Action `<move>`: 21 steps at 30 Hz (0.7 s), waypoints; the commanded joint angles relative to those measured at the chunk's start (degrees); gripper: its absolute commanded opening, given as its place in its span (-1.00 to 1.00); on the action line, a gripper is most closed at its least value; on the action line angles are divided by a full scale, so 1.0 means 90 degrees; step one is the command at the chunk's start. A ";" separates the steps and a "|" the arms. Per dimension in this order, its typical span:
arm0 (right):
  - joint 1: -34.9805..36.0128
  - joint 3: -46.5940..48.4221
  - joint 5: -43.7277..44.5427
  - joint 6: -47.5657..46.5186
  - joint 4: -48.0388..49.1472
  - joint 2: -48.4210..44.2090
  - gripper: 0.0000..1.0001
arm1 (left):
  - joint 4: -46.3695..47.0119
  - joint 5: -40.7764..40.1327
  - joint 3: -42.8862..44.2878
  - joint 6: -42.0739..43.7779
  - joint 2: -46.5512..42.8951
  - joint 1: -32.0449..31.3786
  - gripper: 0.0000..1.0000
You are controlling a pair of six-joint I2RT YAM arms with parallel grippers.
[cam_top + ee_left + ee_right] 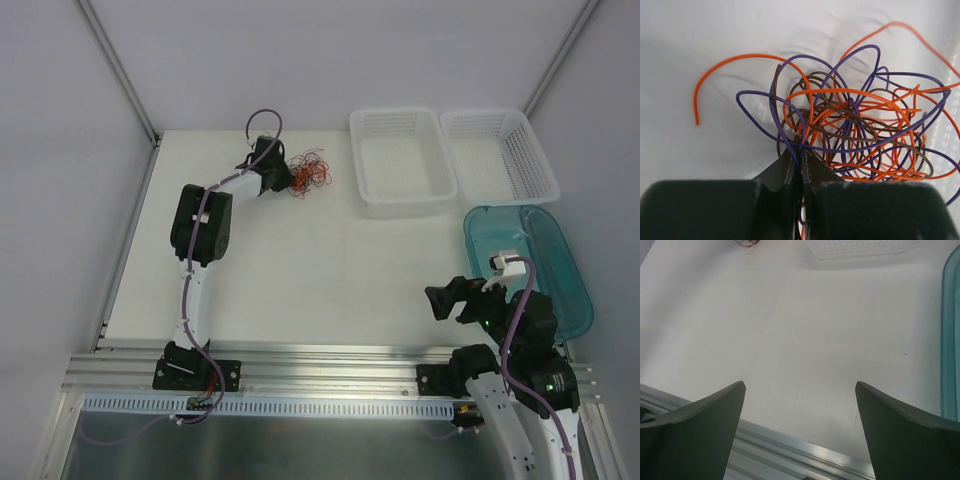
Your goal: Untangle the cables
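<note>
Cables (pixel 855 135) lie in one knot of orange, brown and purple strands on the tabletop (pixel 300 270), spreading ahead of and to the right of the left jaws. Those jaws are pressed together at the knot's near-left edge, with a few strands pinched between the tips; purple and brown ones run in there, though exactly which are caught I cannot tell. An orange strand (pixel 740 57) arcs free to the left of the jaws, its end loose on the tabletop.

The step in hand looks like drawing a strand out. More than one seems caught, so a quick pull would likely drag the whole knot along. A slow, low pull away from the knot is better, stopping if the clump follows. The right jaws could then pin the knot. They stand wide apart with nothing between them, well apart from it.

The left arm (pixel 200 225) is stretched far out, wrist angled down into the knot. The right arm (pixel 520 350) sits folded near its base, with a teal tray (pixel 575 290) just to the right of its jaws.
</note>
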 commanded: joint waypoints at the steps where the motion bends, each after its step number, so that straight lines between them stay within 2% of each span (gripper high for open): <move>1: 0.0031 0.0164 -0.0262 0.0027 0.0080 0.0072 0.94 | -0.0387 0.0030 -0.0833 0.0406 -0.0854 -0.0133 -1.00; 7: 0.0031 0.0145 -0.1092 0.0534 0.0304 0.0980 0.94 | -0.0358 -0.0126 -0.2552 0.0953 -0.2074 -0.0610 -1.00; 11: 0.0041 -0.0158 -0.1502 0.0798 0.0947 0.1429 0.94 | -0.0319 -0.0234 -0.3909 0.1051 -0.2818 -0.1060 -1.00; 17: 0.0372 -0.0879 -0.1367 0.1315 0.2156 0.1850 0.94 | -0.0309 -0.0468 -0.5345 0.0945 -0.3805 -0.1889 -1.00; 21: 0.1153 -0.1349 -0.0792 0.1765 0.3047 0.2191 0.94 | -0.0299 -0.0663 -0.6020 0.0836 -0.4507 -0.2378 -1.00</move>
